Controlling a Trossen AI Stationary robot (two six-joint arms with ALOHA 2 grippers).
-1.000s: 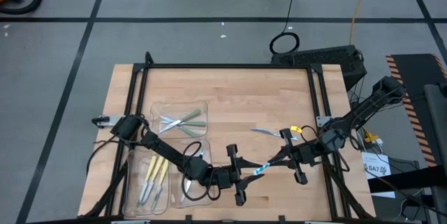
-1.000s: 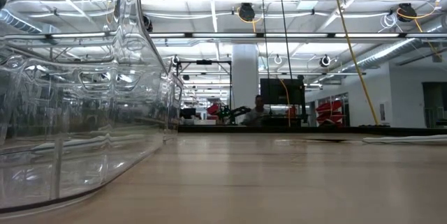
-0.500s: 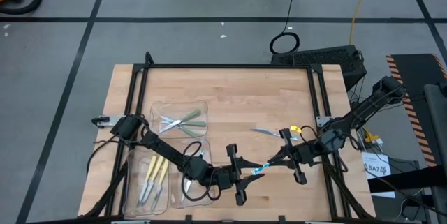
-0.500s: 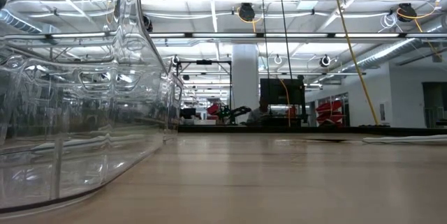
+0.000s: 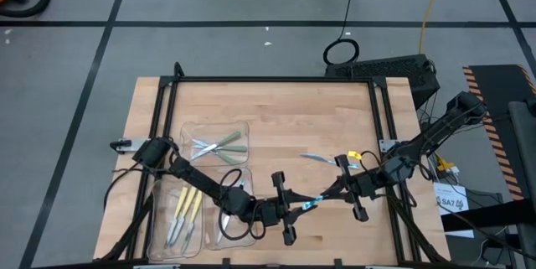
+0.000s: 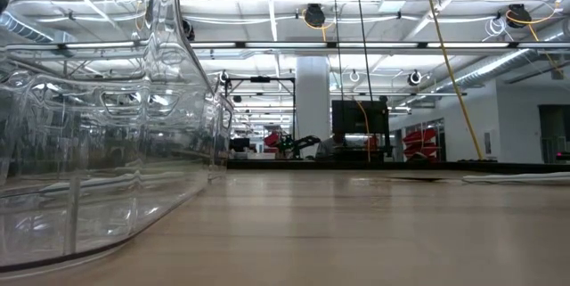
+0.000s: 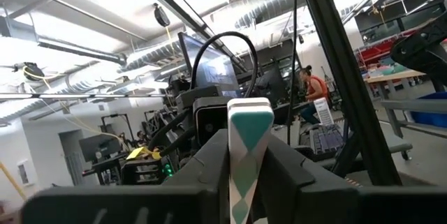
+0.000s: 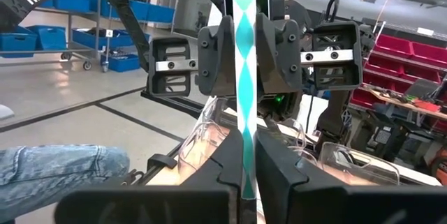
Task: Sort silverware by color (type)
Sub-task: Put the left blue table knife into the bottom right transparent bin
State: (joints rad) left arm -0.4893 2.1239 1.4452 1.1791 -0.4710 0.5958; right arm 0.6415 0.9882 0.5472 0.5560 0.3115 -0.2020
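Note:
A light-blue utensil (image 5: 311,204) with a teal-and-white patterned handle hangs above the table's near middle, between my two grippers. My left gripper (image 5: 295,210) is shut on one end of it and my right gripper (image 5: 328,195) on the other; the two face each other. The utensil's metal end is hidden. Pale green utensils (image 5: 219,145) lie in one clear tray and yellow ones (image 5: 184,210) in another. One more utensil (image 5: 316,158) lies flat on the wood, far of my right gripper. My left gripper pinches the handle's free end (image 8: 244,15) between its two fingers (image 8: 209,49), coming about level from the table's left, along the handle. The utensil is clear of the table. My right gripper pinches the handle farther along (image 8: 244,161) between its two fingers, coming from the table's right, along the handle. The handle runs straight out from it into the other gripper.
A third clear tray (image 5: 219,234) sits under my left arm at the near left. In the low view a clear tray wall (image 6: 89,143) fills the left side. A black frame (image 5: 276,80) borders the table. Bare wood lies at the far middle.
My left gripper's fingers have drawn together onto the handle's end. Both arms and the utensil have kept their place.

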